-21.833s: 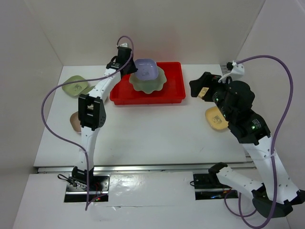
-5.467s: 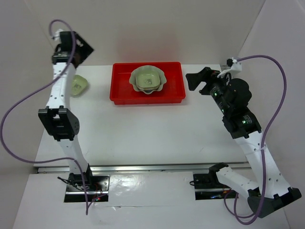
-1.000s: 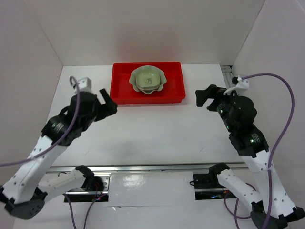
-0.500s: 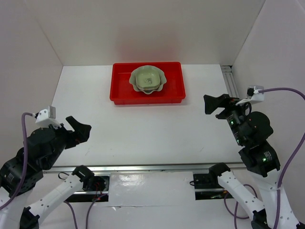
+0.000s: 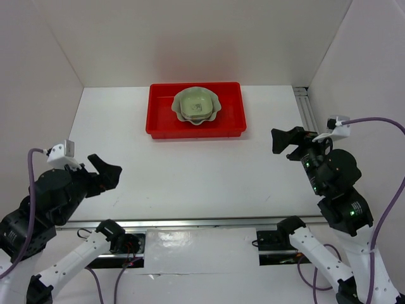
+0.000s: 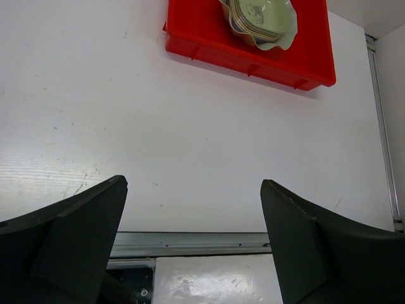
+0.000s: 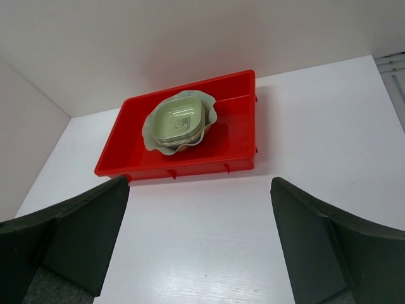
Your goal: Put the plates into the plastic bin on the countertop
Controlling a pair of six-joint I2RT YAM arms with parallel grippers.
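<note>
Stacked pale-green plates [image 5: 196,105] lie in red plastic bin [image 5: 163,115], far across white desk [image 5: 190,171] from left hand [image 5: 102,175] and right hand [image 5: 288,142], both wide-open, empty

Plates [image 5: 196,106] stacked in bin [image 5: 231,117] at countertop [image 5: 190,171] rear centre.

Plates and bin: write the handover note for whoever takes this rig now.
Left gripper: open, empty, near its base.
Right gripper: open, empty, near its base.
Plates: nested in one stack, small ones inside the large scalloped one, in the bin at the far side of the countertop.
Done: no plate shows outside the bin.
To do: nothing visible; job looks finished.
</note>
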